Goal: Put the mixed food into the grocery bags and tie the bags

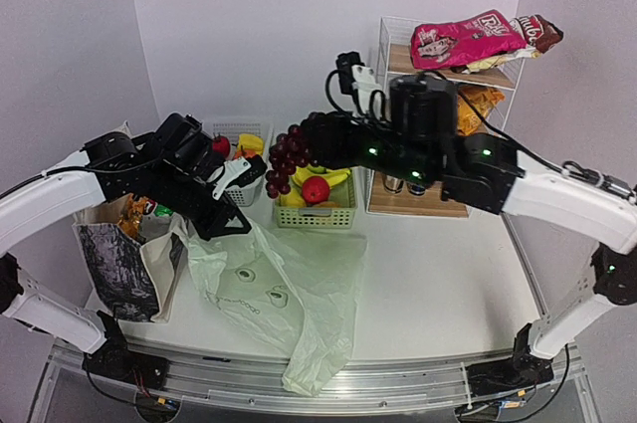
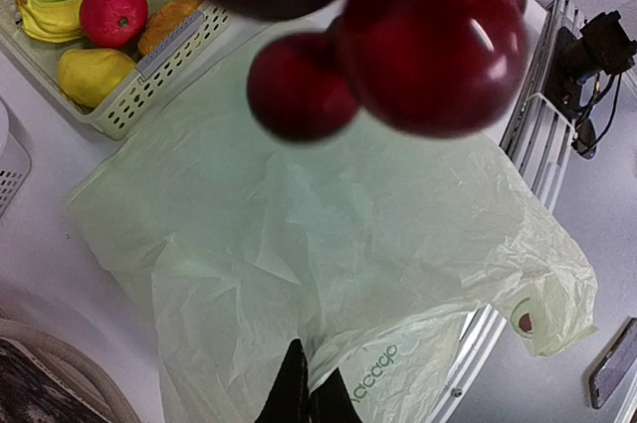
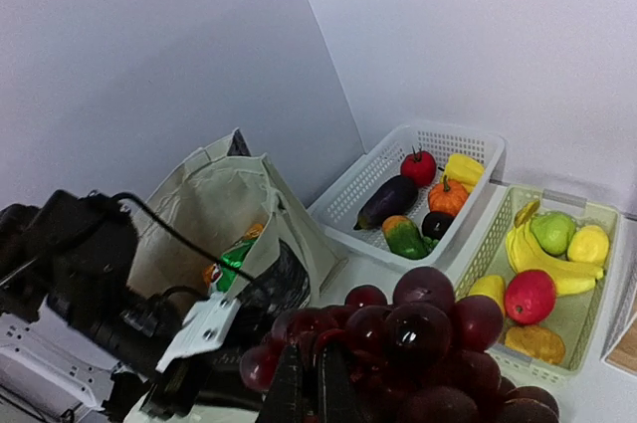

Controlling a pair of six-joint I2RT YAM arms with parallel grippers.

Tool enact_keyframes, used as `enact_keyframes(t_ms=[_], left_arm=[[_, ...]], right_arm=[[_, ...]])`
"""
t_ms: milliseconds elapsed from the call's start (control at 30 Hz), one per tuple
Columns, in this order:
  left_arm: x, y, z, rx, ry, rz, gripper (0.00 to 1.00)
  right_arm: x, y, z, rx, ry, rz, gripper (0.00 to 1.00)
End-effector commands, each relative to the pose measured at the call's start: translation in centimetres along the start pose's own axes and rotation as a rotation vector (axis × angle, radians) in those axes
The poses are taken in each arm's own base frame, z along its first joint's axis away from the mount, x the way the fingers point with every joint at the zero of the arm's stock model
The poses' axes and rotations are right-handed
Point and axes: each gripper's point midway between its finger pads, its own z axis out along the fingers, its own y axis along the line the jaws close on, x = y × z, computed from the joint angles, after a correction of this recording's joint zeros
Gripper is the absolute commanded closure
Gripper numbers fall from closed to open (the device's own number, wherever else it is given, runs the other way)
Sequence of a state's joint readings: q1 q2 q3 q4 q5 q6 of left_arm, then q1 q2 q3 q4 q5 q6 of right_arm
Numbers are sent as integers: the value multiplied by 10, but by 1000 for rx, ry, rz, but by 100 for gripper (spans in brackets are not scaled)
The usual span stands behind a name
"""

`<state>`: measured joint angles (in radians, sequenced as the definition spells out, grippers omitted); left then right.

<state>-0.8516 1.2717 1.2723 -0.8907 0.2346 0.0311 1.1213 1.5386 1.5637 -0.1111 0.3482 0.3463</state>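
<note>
My right gripper [image 1: 311,144] is shut on a bunch of dark grapes [image 1: 287,160] and holds it in the air, in front of the green basket [image 1: 350,214]. In the right wrist view the fingers [image 3: 289,393] pinch the grapes [image 3: 428,333]. My left gripper [image 1: 231,222] is shut on the edge of the pale-green plastic bag [image 1: 294,294]; the pinch shows in the left wrist view [image 2: 311,401], with the bag [image 2: 328,244] spread flat below. The grapes [image 2: 418,35] hang blurred above it. The beige tote [image 1: 124,269] stands at the left with orange and green packets [image 3: 227,262] inside. A red apple [image 1: 316,189] and bananas [image 1: 334,176] lie in the green basket.
A white basket [image 1: 239,134] of toy vegetables stands behind the left gripper. A wire and wood shelf [image 1: 418,206] at back right carries a pink snack packet [image 1: 468,40]. The plastic bag drapes over the table's front rail [image 1: 398,378].
</note>
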Motion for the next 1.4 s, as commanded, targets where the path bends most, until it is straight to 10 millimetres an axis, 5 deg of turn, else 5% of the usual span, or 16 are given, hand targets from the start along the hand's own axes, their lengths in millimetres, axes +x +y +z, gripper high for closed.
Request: enact_keyframes(t_ms=[0,300,567,767,967,1133,1367], left_arm=[[-26,-2,-8,8,-72,-9,100],[-37,-2,-5,15,-81,-6,100],[-38,-3,-5,19,-81,-7,100],[-38,-5,-9,25,-86,-4,100],[-34,-5,-11,26,-85,-6,100],[-34,-6,-10,34,-86,-5,100],[-53,-31,-22,243,-89,-154,100]], right_arm=[[-15,5,-54,37,-59,66,100],[36,62,-94,-103,154,81,100],[109,131,-73,-368,423,102,100],[136,103,-44,-216,398,-31,100],[129,71,-34,-57,310,-180,100],[129,61,-29,-3,301,-294,100],[166,57,-12,23,382,-659,100]])
